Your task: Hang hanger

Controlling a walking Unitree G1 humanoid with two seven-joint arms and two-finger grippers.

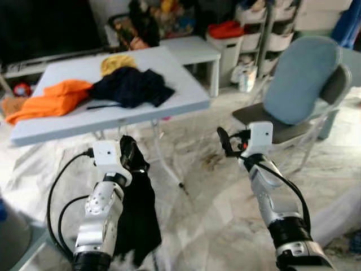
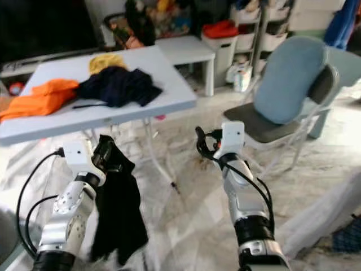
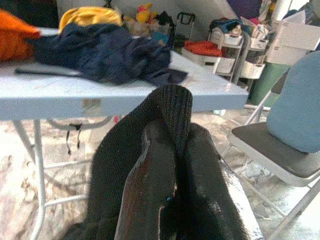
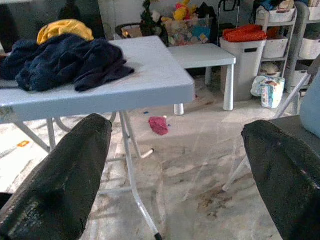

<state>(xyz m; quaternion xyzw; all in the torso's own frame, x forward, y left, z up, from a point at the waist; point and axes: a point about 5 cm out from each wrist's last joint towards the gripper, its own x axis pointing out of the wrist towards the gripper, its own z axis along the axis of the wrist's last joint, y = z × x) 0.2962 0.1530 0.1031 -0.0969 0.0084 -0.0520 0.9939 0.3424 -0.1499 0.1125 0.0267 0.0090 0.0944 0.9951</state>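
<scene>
- Plainly, the left gripper (image 1: 128, 151) is clenched on a black garment (image 1: 138, 217); the left wrist view shows its two fingers pressed together with knit cloth (image 3: 172, 107) bunched over the tips; the rest of the cloth hangs straight down from the grip, its long axis vertical, clear of the folding table (image 1: 186, 96) just ahead.
- No hanger can be made out as a separate thing; if one sits inside the black cloth, it is hidden; nor does any rail or hook to hang from show in the views.
- The right gripper (image 1: 225, 141) is spread wide and holds nothing; the right wrist view shows its fingers (image 4: 65, 175) far apart with bare floor between them; it is raised at about the same height as the left, off to the right, near the grey-blue chair (image 1: 302, 84).
- The relation that matters: the load is in the left arm only, so the left is the arm that must carry it to a hanging place; the right is free to steady or spread the cloth, and it would have to reach leftward, across the gap between the arms.
- On the table lie a dark blue heap (image 1: 132, 84), an orange garment (image 1: 53, 99) and a yellow one (image 1: 117, 62), all apart from both grippers.
</scene>
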